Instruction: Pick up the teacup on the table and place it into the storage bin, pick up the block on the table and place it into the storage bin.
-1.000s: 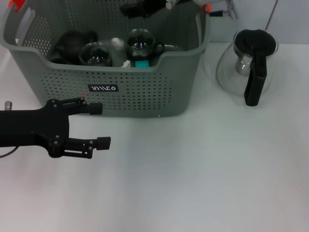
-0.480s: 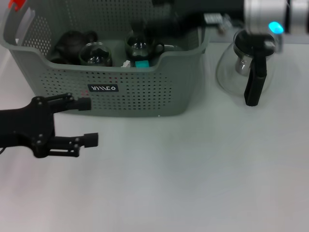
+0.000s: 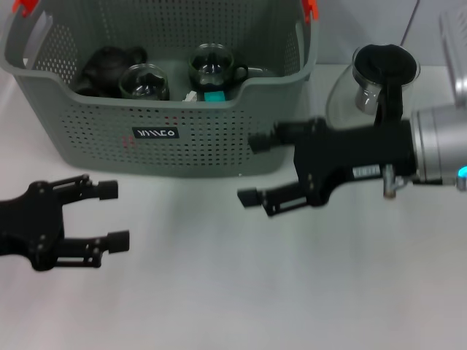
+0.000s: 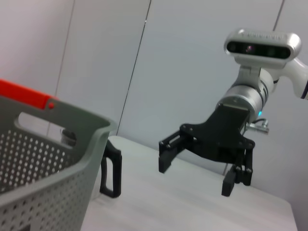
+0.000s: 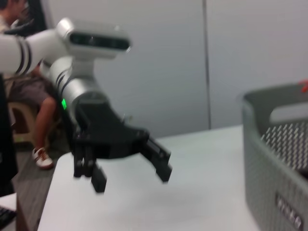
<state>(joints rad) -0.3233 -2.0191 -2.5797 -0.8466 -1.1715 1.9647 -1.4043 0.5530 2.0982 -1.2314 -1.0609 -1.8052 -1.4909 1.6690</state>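
The grey-green storage bin (image 3: 219, 138) stands at the back of the table. Inside it are two glass teacups (image 3: 144, 82) (image 3: 211, 65) and a small teal block (image 3: 214, 95) lying against the front wall. My left gripper (image 3: 113, 215) hovers open and empty over the table, in front of the bin's left end. My right gripper (image 3: 252, 169) is open and empty just in front of the bin's right corner. In the left wrist view the right gripper (image 4: 197, 174) shows beyond the bin (image 4: 48, 159). In the right wrist view the left gripper (image 5: 131, 178) appears with the bin (image 5: 274, 159) beside it.
A black teapot (image 3: 109, 62) also lies in the bin at its left. A glass pitcher with a black lid and handle (image 3: 379, 80) stands right of the bin, partly behind my right arm. Orange clips (image 3: 310, 9) mark the bin's handles.
My right arm has come away from above the bin and dropped down in front of its right corner. The left gripper has drawn back to the left and toward the table's front.
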